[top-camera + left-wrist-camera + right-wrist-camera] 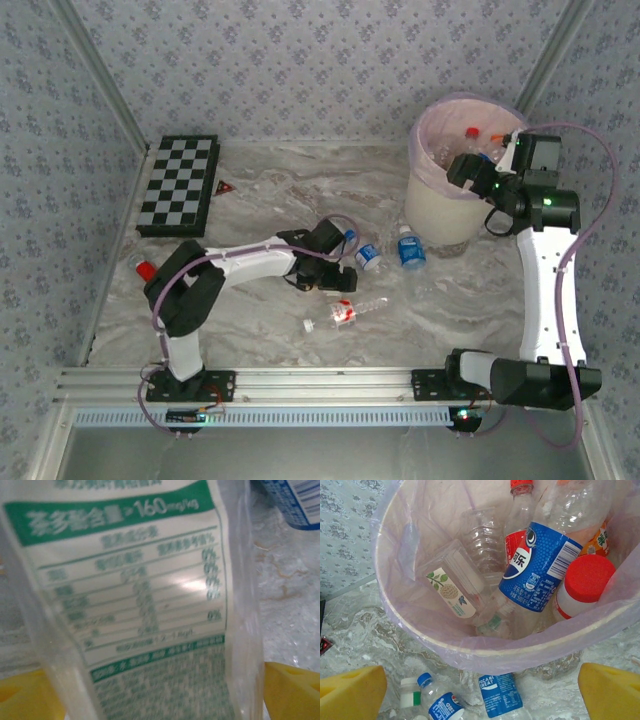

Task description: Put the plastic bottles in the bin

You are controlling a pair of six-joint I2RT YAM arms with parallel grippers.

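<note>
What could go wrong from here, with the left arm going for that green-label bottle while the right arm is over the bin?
1. The left gripper stands wide around the green-labelled bottle; its thin clear plastic may crumple or slip as the fingers close.
2. The right gripper hangs open over the bin, so the left arm might clash with it when delivering.
3. The red-capped bottle sits near the rim; another bottle dropped there could bounce out.

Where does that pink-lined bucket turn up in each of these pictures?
Top external: the bin stands upper right.
Right wrist: the bin takes the upper picture, seen from above, plastic bottles inside.
Left wrist: a green-labelled bottle, close up, instead.
Shared landmark: the Pocari Sweat bottle at the bin's foot, in top external and right wrist.
</note>
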